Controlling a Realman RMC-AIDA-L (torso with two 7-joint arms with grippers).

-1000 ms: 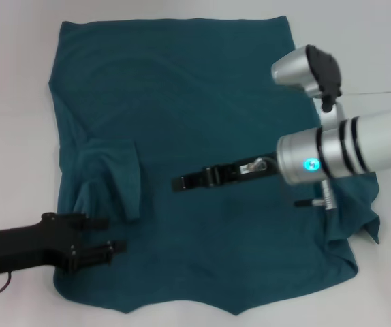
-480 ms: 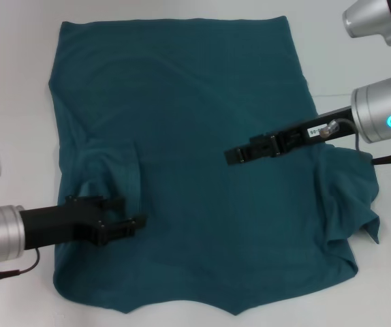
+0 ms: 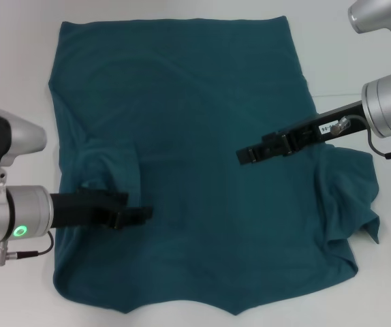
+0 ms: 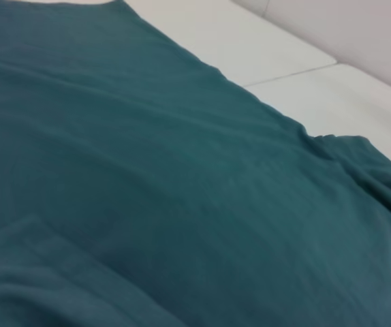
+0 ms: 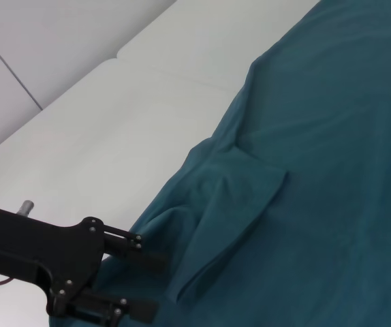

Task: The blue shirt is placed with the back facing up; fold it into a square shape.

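Note:
The blue shirt (image 3: 195,102) lies flat on the white table, plain side up, with the left sleeve folded inward and the right sleeve sticking outward, crumpled. My left gripper (image 3: 135,206) is open and empty, just above the fabric beside the folded left sleeve. It also shows in the right wrist view (image 5: 137,279), next to that sleeve (image 5: 236,225). My right gripper (image 3: 242,155) hovers over the shirt's middle right, holding nothing. The left wrist view shows only shirt fabric (image 4: 148,170) and table.
The white table (image 3: 11,102) surrounds the shirt on all sides. A seam in the table surface (image 4: 284,75) runs beyond the shirt's far edge. The shirt's collar end lies near the front edge of the head view.
My left gripper has moved right and slightly up, onto the shirt beside the folded left sleeve. My right gripper has pulled back to the right and up, away from the shirt's middle.

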